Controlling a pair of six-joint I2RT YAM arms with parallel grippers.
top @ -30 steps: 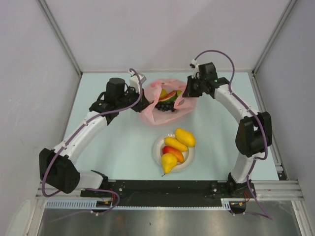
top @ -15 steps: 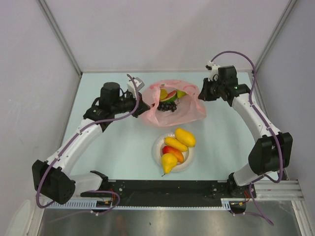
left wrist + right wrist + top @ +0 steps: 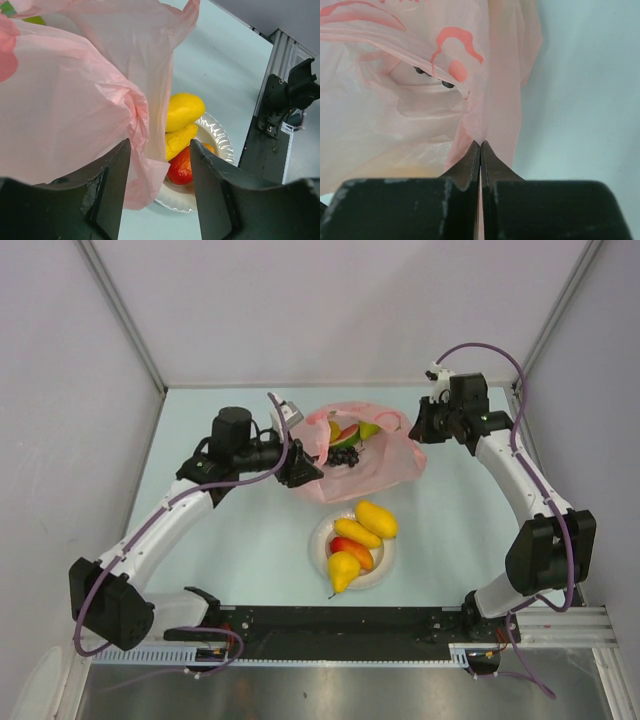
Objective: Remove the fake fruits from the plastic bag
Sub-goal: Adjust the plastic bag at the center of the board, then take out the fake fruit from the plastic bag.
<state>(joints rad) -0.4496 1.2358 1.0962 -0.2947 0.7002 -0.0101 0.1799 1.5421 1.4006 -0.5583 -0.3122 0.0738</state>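
Note:
The pink plastic bag (image 3: 372, 462) lies at the middle back of the table with its mouth open. Inside it show a watermelon slice (image 3: 346, 433), a green-yellow pear (image 3: 368, 428) and dark grapes (image 3: 343, 455). My right gripper (image 3: 418, 430) is shut on the bag's right edge; in the right wrist view the film (image 3: 395, 115) is pinched at the closed gripper tips (image 3: 480, 143). My left gripper (image 3: 305, 472) is at the bag's left side and open. In the left wrist view a fold of bag (image 3: 75, 100) hangs loose between the spread jaws of that gripper (image 3: 160, 145).
A small white plate (image 3: 322, 540) sits nearer than the bag and holds a yellow mango piece (image 3: 377, 518), another yellow piece (image 3: 357, 532), a red-orange fruit (image 3: 352, 552) and a yellow pear (image 3: 343, 570). The plate (image 3: 220, 140) also shows beyond the left jaws.
The right gripper pulled the bag's right side rightward, widening the mouth. The left gripper then opened, let go of the bag's left edge and shifted slightly right.

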